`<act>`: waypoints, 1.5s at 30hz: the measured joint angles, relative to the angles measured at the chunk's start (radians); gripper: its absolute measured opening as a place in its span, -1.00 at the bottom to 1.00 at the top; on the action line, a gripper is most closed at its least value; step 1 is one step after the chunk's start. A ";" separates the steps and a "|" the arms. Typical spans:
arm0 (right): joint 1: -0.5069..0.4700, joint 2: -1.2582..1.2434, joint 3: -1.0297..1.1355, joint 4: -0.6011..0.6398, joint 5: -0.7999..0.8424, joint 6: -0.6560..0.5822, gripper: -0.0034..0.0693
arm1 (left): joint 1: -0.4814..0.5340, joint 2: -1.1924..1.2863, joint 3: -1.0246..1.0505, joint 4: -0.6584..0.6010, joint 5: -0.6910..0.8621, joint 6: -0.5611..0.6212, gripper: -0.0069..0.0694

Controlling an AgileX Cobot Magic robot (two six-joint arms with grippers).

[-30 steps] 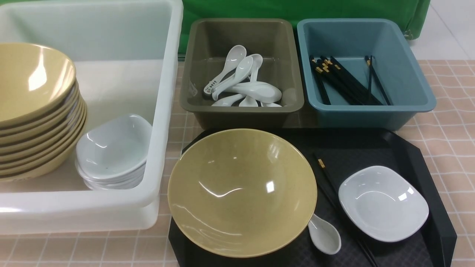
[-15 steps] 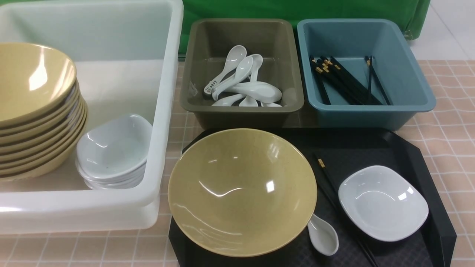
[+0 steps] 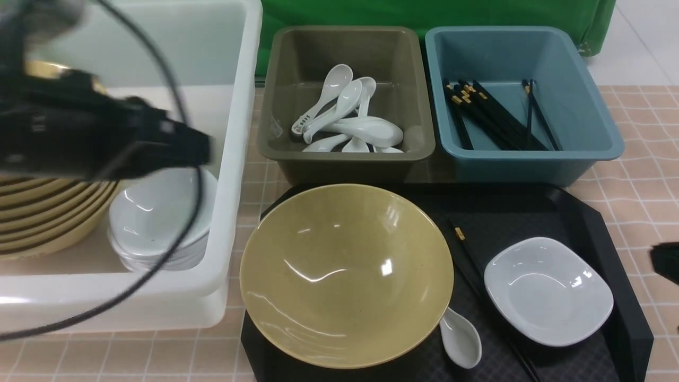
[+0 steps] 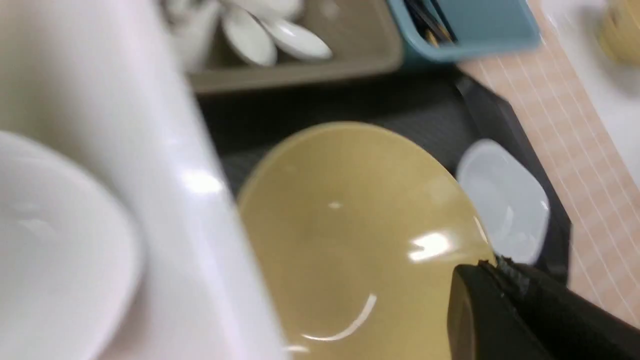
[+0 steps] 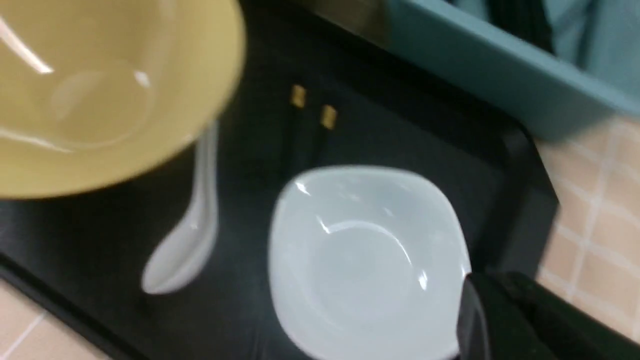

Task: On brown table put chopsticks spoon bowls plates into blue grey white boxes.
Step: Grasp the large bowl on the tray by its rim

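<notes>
Starting with the yellow bowl: it stands upright on the left half of the black tray, just in front of the grey box. Judge it rigid, glossy and slippery. You will want a finger hooked over the thin rim rather than a hold on the curved wall, and the rim nearest the white box looks freest. The white spoon lies with its handle tucked under the bowl's right edge, so lifting the bowl may nudge it. Next to it the black chopsticks lie flat along the tray and seem to pass under the white plate. Thin sticks like these should be the hardest to get under. The plate is shallow, smooth and likely to chip, so pinch its raised rim.

Your left gripper hovers, blurred, over the white box. Your right gripper shows only as a dark sliver beyond the tray's right edge, near the plate. In the wrist views the dark fingers show low down: the left pair is together and the right pair almost together. The blue box holds chopsticks, the grey one spoons.
</notes>
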 joint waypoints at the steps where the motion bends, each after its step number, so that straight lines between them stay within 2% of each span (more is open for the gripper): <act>1: 0.020 0.005 0.001 0.010 -0.023 -0.025 -0.80 | -0.051 0.029 -0.014 0.004 0.000 0.000 -0.84; 4: 0.054 0.018 0.004 0.021 -0.073 -0.052 -0.80 | -0.170 0.102 -0.054 0.055 -0.020 -0.022 -0.84; 5: 0.072 0.033 0.004 0.022 -0.107 -0.062 -0.80 | -0.285 0.161 -0.086 0.136 -0.052 -0.065 -0.84; 6: 0.078 0.044 0.004 0.024 -0.122 -0.069 -0.80 | -0.320 0.183 -0.097 0.171 -0.069 -0.088 -0.84; 8: 0.091 0.073 0.004 0.025 -0.151 -0.074 -0.80 | -0.441 0.281 -0.135 0.332 -0.115 -0.164 -0.84; 11: 0.093 0.097 0.005 0.025 -0.155 -0.074 -0.80 | -0.507 0.374 -0.168 0.472 -0.149 -0.256 -0.84; 12: 0.093 0.116 0.005 0.026 -0.156 -0.074 -0.80 | -0.542 0.451 -0.199 0.564 -0.162 -0.338 -0.84; 13: 0.093 0.118 0.005 0.026 -0.156 -0.073 -0.80 | -0.546 0.460 -0.202 0.574 -0.161 -0.338 -0.84; 16: 0.093 0.125 0.005 0.026 -0.156 -0.071 -0.80 | -0.601 0.604 -0.270 0.671 -0.175 -0.434 -0.84; 22: 0.093 0.125 0.005 0.026 -0.156 -0.070 -0.80 | -0.655 0.719 -0.331 0.574 -0.189 -0.453 -0.84; 27: 0.093 0.125 0.005 0.026 -0.156 -0.068 -0.79 | -0.680 0.733 -0.396 0.373 -0.147 -0.347 -0.84; 31: 0.093 0.125 0.005 0.026 -0.155 -0.067 -0.79 | -0.667 0.726 -0.490 0.337 -0.079 -0.309 -0.81; 33: 0.093 0.125 0.005 0.026 -0.155 -0.067 -0.79 | -0.647 0.716 -0.545 0.377 -0.026 -0.303 -0.71; 34: 0.093 0.125 0.006 0.026 -0.155 -0.067 -0.78 | -0.624 0.706 -0.581 0.451 0.024 -0.306 -0.56; 35: 0.093 0.125 0.006 0.026 -0.155 -0.067 -0.78 | -0.624 0.705 -0.585 0.462 0.024 -0.306 -0.54; 38: 0.093 0.125 0.015 0.026 -0.157 -0.065 -0.78 | -0.579 0.691 -0.620 0.677 0.091 -0.404 -0.08; 41: 0.093 0.125 0.017 0.026 -0.159 -0.040 -0.78 | -0.546 0.697 -0.622 0.812 0.109 -0.518 0.28; 45: 0.093 0.125 0.017 0.026 -0.171 -0.022 -0.77 | -0.527 0.733 -0.617 0.870 0.116 -0.566 0.58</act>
